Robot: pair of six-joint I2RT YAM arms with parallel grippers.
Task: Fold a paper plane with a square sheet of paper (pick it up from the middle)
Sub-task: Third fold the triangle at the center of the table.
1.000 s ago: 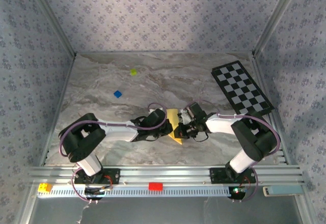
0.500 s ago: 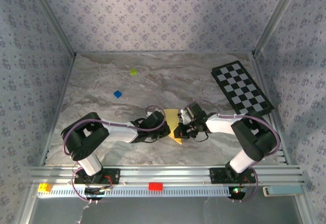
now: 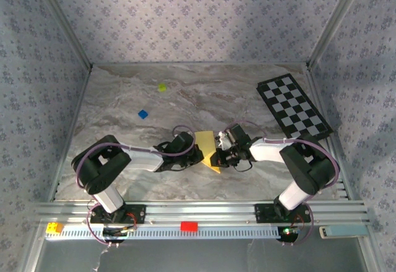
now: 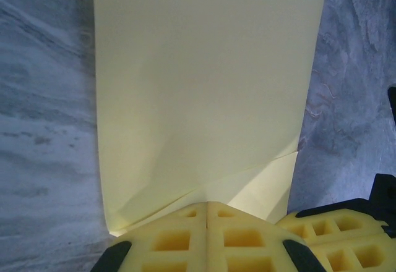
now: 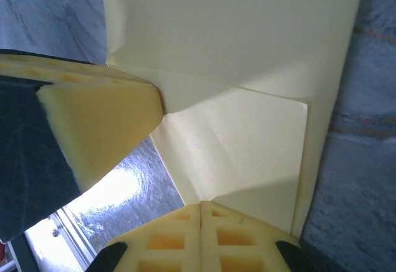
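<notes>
The yellow square sheet of paper (image 3: 205, 143) is partly folded, with diagonal creases and layered flaps, and lies nearly flat between both grippers near the table's front middle. My left gripper (image 3: 198, 154) is shut on its left side. In the left wrist view the closed fingertips (image 4: 185, 222) meet at the paper's (image 4: 204, 86) lower fold. My right gripper (image 3: 218, 156) is shut on the opposite side; its tips (image 5: 179, 222) close on a folded corner of the paper (image 5: 247, 142). The left gripper's finger (image 5: 93, 123) presses the sheet from the left there.
A black-and-white checkered board (image 3: 294, 106) lies at the back right. A small yellow-green block (image 3: 162, 88) and a blue block (image 3: 143, 114) sit on the marble table at the back left. A red block (image 3: 189, 225) and a yellow block (image 3: 54, 227) rest on the front rail.
The paper's upper flap has swung left and now shows wider from above. The left gripper has shifted slightly left with it; the right gripper has barely moved.
</notes>
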